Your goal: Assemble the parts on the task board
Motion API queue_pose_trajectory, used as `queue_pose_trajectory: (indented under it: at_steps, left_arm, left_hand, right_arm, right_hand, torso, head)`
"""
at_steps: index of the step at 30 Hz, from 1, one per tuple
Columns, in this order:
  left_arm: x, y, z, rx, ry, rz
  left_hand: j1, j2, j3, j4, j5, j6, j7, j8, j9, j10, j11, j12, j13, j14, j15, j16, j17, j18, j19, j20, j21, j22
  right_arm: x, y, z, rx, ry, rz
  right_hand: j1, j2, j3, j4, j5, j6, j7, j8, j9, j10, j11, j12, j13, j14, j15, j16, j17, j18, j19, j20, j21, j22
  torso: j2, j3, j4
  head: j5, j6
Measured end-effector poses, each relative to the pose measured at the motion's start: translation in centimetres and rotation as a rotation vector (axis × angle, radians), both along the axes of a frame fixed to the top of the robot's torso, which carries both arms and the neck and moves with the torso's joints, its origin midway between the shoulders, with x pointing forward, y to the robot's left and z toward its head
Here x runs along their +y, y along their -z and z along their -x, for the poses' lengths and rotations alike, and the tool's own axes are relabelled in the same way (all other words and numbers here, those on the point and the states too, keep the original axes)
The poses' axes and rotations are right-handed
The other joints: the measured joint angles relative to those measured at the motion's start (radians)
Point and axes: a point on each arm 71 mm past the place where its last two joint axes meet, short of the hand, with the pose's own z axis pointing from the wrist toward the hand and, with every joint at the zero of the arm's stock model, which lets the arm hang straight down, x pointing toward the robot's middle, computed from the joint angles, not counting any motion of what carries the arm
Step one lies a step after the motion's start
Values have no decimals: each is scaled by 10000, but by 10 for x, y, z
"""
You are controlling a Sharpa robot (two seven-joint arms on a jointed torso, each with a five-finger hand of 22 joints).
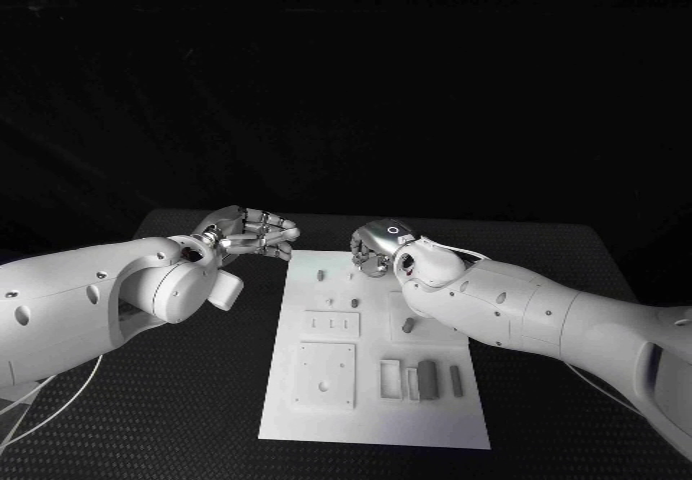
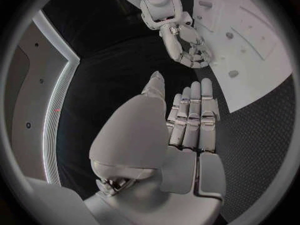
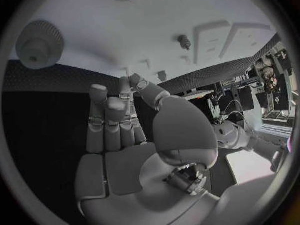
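The white task board lies lengthwise in the middle of the black table. Grey parts lie near its front right: a flat block, a darker bar and a thin strip. A small peg lies mid-board. My right hand is down at the board's far end, fingers loosely curved down, with nothing seen between them. My left hand hangs just off the board's far left corner over the table. Its fingers are loosely bent, holding nothing.
Raised white plates and a slotted block sit on the board's left half. Small studs stand near its far end. A round knob stands near the board's far edge. Bare black table surrounds the board.
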Motion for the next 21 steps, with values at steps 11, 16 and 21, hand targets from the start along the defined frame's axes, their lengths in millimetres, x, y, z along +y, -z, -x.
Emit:
queue_pose_trajectory:
  at_steps: [11, 16, 21]
  left_arm:
    - [-2, -5, 0, -95, 66, 2]
    - [-2, -7, -1, -132, 78, 0]
    - [-3, -7, -1, -142, 86, -2]
  left_hand:
    - [0, 0, 0, 0, 0, 0, 0, 0, 1, 0, 0, -38, 7, 0, 0, 0, 10, -8, 0, 0, 0, 0]
    - [0, 0, 0, -1, 0, 0, 0, 0, 1, 0, 0, -38, 7, 0, 0, 0, 14, -50, 0, 0, -38, 1]
    - [0, 1, 1, -1, 0, 0, 0, 0, -9, 0, 0, -38, 6, 0, 0, -1, 20, -53, 0, 0, -38, 10]
  right_arm:
    - [4, 1, -3, -23, 63, 49]
    - [4, 1, -3, -19, 82, 61]
    - [3, 2, -4, -9, 154, 91]
  right_hand:
    - [-40, -40, 27, -27, -1, 26, -26, 29, 0, 35, -36, 0, 14, 15, 15, 0, 1, 16, -1, 2, 0, 0]
    - [-65, -65, 26, -28, -2, 26, -26, 60, 0, 35, -36, 0, 24, -20, -20, 0, 1, 45, -1, 3, 0, 0]
    - [-65, -65, 25, -28, -2, 26, -26, 61, 1, 34, -36, 0, 24, -21, -21, 0, -8, 54, -2, 4, 0, 0]
  torso:
    - [19, -2, 18]
    - [34, -13, 31]
    - [38, -13, 24]
  head:
    - [-42, -12]
    - [-36, -21]
    - [-34, -29]
